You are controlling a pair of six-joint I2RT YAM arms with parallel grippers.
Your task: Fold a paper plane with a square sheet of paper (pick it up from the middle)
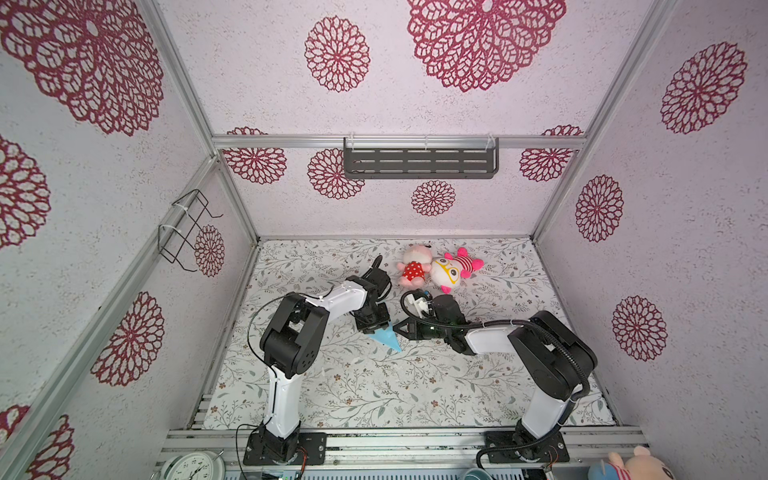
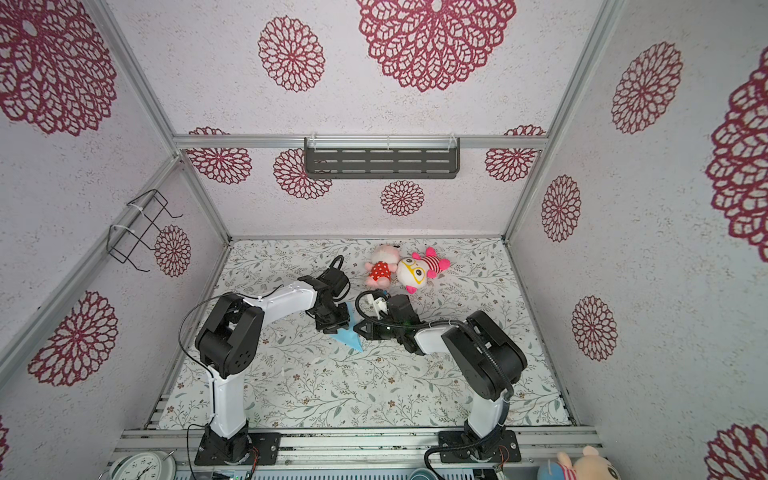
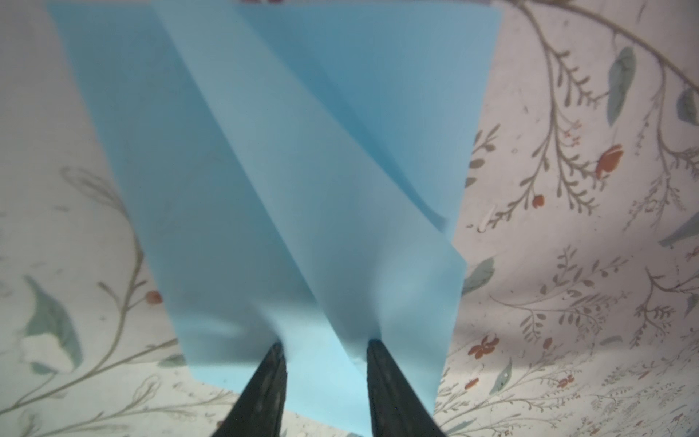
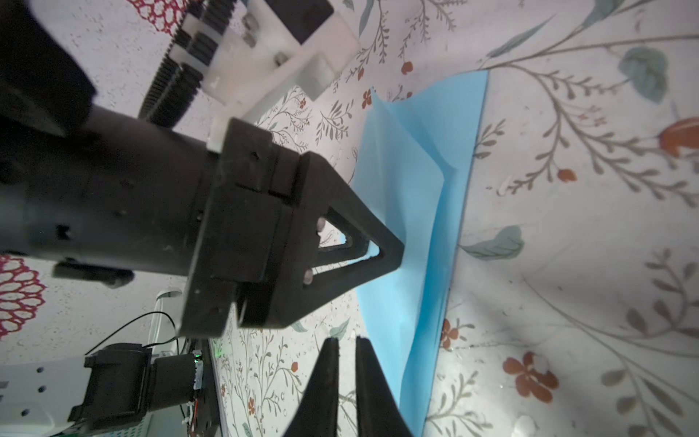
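The paper [image 1: 388, 340] is no longer a square. It lies on the worktop [image 1: 374, 395] as a broad sheet with a loose flap folded over, so I judge the folding still early. What seems left is most of the folding, with the creases and wings. In the left wrist view one flap [image 3: 321, 170] stands raised off the layers below instead of lying creased flat, and no wings are bent down. Whether a centre crease is made I cannot tell. The left jaws stand partly apart, with their fingertips [image 3: 270, 374] down near the paper's front edge and a band of paper showing between them. They seem to pin it to the worktop, not pinch it. The right jaws are almost closed, with only a slit between their fingertips [image 4: 325, 378], and grasp nothing. They sit just beside the paper's long edge, close to the left jaws. The paper runs from behind the left jaws toward the front, beside the right jaws' tips. No nose is formed yet; only a corner of the sheet points toward the arms' bases.
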